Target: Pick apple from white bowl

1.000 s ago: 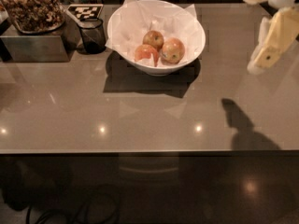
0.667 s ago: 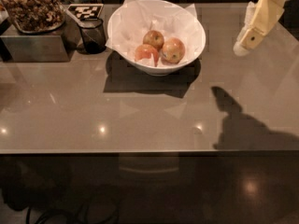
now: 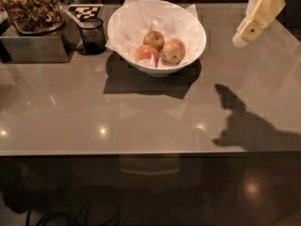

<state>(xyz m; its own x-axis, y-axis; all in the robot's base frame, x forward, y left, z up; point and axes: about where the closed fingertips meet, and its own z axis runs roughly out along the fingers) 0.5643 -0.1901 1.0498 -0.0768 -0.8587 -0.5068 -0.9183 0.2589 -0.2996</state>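
The apple (image 3: 173, 51) lies in the white bowl (image 3: 194, 50) on crumpled paper, touching a redder apple (image 3: 146, 55) on its left, with a smaller apple (image 3: 154, 40) just behind; all 3 sit as they did 1 second ago. The tool (image 3: 241, 38) has since risen and drifted left. It now hangs above the worktop (image 3: 141, 121), right of the bowl and well apart from it. Its shadow (image 3: 244, 126) has shifted too. The frame's top edge cuts off the tool's upper part, and its fingers are apart. A dark glass cup (image 3: 93, 36) stands just left of the bowl.
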